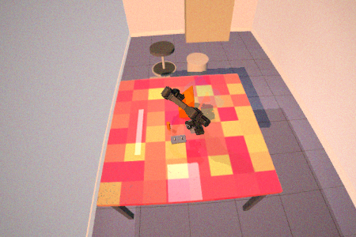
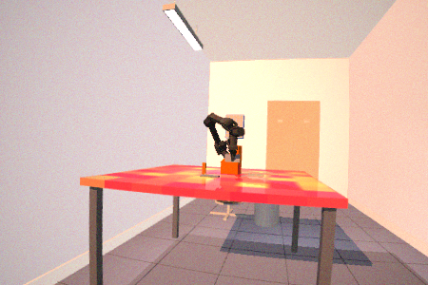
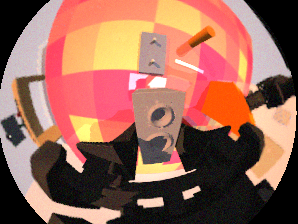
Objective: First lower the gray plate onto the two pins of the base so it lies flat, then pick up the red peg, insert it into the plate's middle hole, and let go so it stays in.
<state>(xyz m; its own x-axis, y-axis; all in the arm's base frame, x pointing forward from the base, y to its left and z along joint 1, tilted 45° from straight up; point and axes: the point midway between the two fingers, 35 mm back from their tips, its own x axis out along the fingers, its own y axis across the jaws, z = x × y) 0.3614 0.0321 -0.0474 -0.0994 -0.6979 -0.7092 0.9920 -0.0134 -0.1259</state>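
Observation:
The gray plate [image 3: 142, 107] is between the fingers of my gripper [image 1: 195, 128] [image 2: 232, 159] [image 3: 152, 120], which is shut on it. Two of its round holes show in the wrist view; its near end is in shadow between the fingers. The plate is held above the table, away from the base. The gray base [image 1: 178, 141] [image 2: 209, 176] [image 3: 145, 54] lies on the table with its two pins up, beyond the plate in the wrist view. The red peg, which looks orange, [image 1: 168, 126] [image 2: 204, 168] [image 3: 201, 38] stands upright beside the base.
An orange block [image 1: 188, 96] [image 2: 230, 168] [image 3: 222, 102] stands on the patchwork table [image 1: 156, 170] [image 2: 176, 185], close to the arm. A dark stool [image 1: 162, 48] and a pale round stool [image 1: 197, 60] stand on the floor past the table's far edge.

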